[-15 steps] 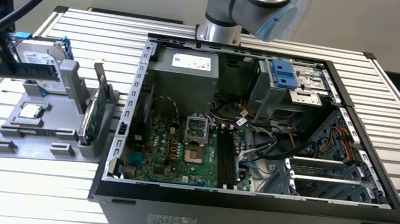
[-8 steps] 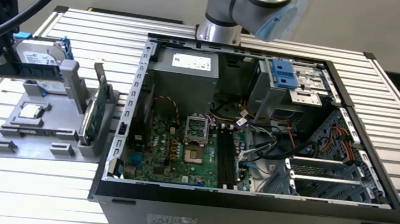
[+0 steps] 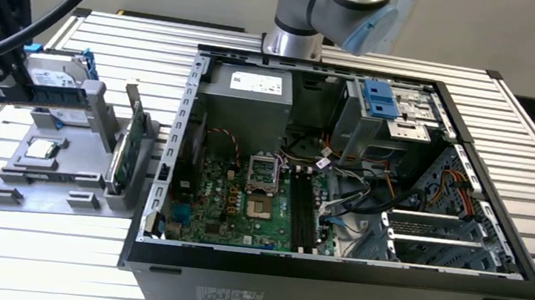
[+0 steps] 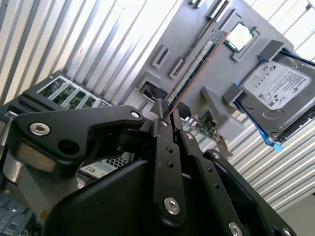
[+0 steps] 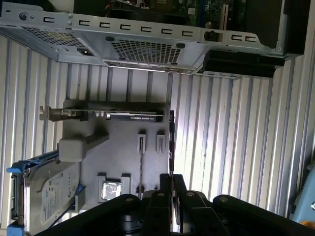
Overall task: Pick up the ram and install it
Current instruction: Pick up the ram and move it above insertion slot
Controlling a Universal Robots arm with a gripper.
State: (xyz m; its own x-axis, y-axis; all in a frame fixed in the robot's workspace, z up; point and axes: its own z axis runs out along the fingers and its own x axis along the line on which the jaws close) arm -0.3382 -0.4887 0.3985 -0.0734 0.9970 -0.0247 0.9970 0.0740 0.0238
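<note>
The gripper (image 5: pixel 171 178), jaws narrow, is pinching the ram (image 5: pixel 171 142) by its near end above a grey holder (image 5: pixel 123 157). A card (image 5: pixel 133 117) is standing beyond the jaws, and a drive (image 5: pixel 49 196) is lying alongside them.

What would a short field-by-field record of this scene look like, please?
gripper: shut on the ram stick, held above the gray holder
on the holder: hard drive, processor chip, card with a metal bracket
computer case: open, beside the holder
black slots on the motherboard: look empty
task state: ram stick picked up, not yet installed
</note>
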